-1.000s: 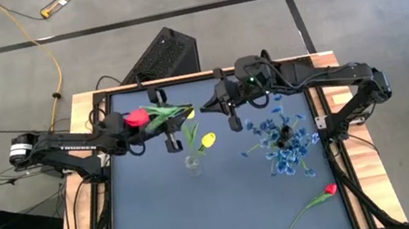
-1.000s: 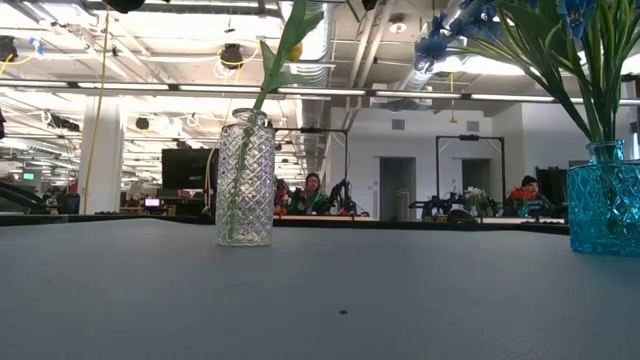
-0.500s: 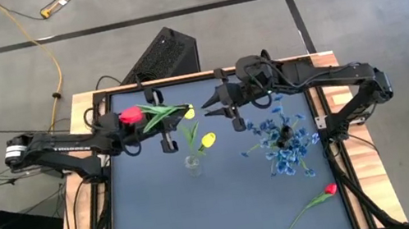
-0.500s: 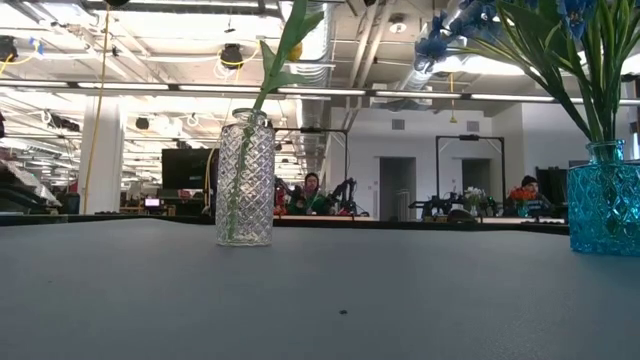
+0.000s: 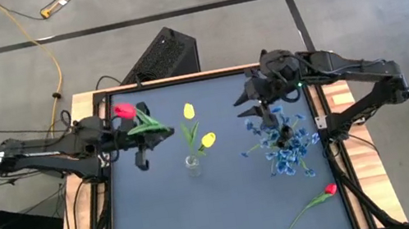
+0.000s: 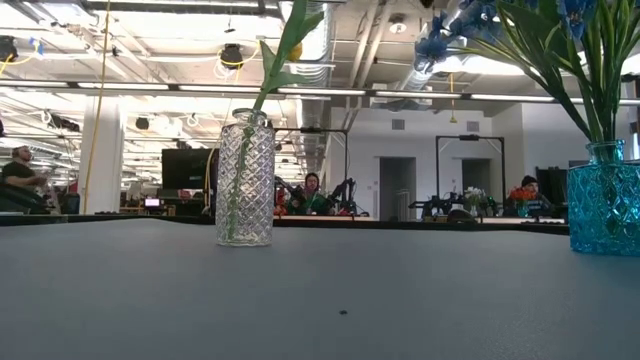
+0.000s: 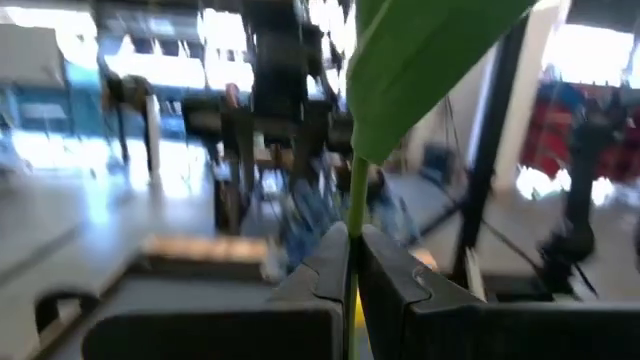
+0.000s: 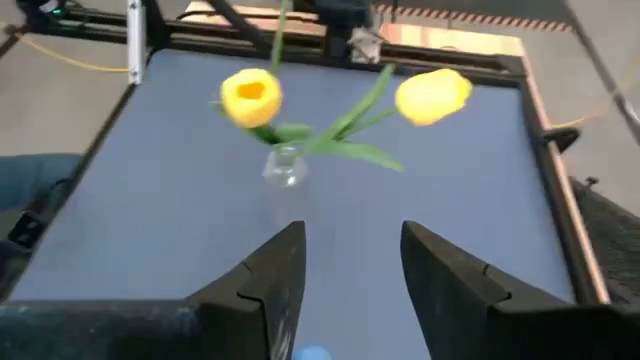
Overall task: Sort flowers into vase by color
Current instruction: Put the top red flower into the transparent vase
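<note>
My left gripper (image 5: 142, 148) is over the table's far left part, shut on a red tulip (image 5: 124, 111) with green leaves (image 5: 150, 124). Two yellow tulips (image 5: 188, 111) (image 5: 207, 140) stand with their stems in a clear glass vase (image 5: 193, 163), which also shows in the low view (image 6: 245, 180). My right gripper (image 5: 256, 106) is open and empty, above the table just beyond the blue blossoms (image 5: 284, 143); it looks at the yellow tulips (image 8: 250, 97). The blossoms stand in a blue vase (image 6: 605, 195). Another red tulip (image 5: 330, 189) lies flat near the right front corner. My left gripper pinches the red tulip's green stem (image 7: 352, 262) between its two fingers (image 7: 395, 280), below a broad leaf (image 7: 420, 60). The stem runs up out of the shut fingers. The tulip is lifted clear of the table, its bloom toward the far edge.
The black table frame (image 5: 109, 189) runs round the dark mat. A black box (image 5: 165, 54) sits on the floor beyond the far edge. People and desks show in the room behind the table (image 6: 312, 190). The mat's near left part (image 5: 173, 228) is bare.
My left gripper has gone toward the table's left edge with the red tulip, away from the clear vase. My right gripper has drawn back toward the table's right edge, away from the yellow tulips, which stay in the vase.
</note>
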